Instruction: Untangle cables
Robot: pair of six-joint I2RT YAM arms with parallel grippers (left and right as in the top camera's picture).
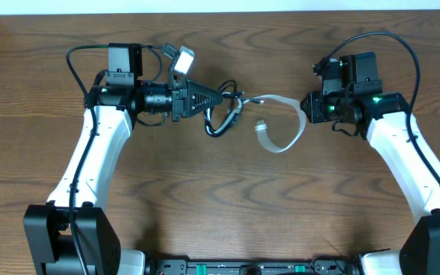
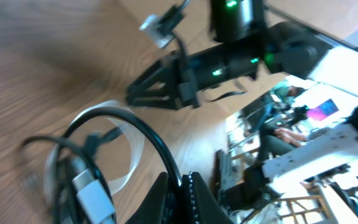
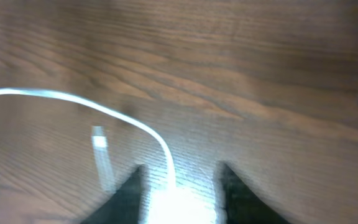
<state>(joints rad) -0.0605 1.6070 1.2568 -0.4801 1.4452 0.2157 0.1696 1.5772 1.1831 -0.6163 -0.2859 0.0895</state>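
- Your left gripper (image 1: 221, 97) is pressed together on the black cables (image 1: 221, 122). It pinches a strand at the far edge of their loose knot, left of the table's middle. Hold that pinch firm and treat it as your anchor.
- The black cables lie bunched just on the near side of those fingertips, and the white cable (image 1: 285, 101) runs out of the bunch to the right. Where the two cross is too tangled to read from above, so pull slowly and watch which strand tightens.
- The white cable arcs right, then curls back toward the near side. Its plug end (image 1: 260, 124) hangs free inside the curl, above the table (image 1: 205, 198). That loose end is probably what must slide out through the knot, so guard it from snagging.
- Your right gripper (image 1: 305, 107) has its jaws spread, with the white cable lying between them at the far right of the arc. Whether the pads touch it is too blurred to tell. Close on it squarely before drawing right.
- Each arm's own thick wire (image 1: 392, 37) loops nearby, well apart from the work.
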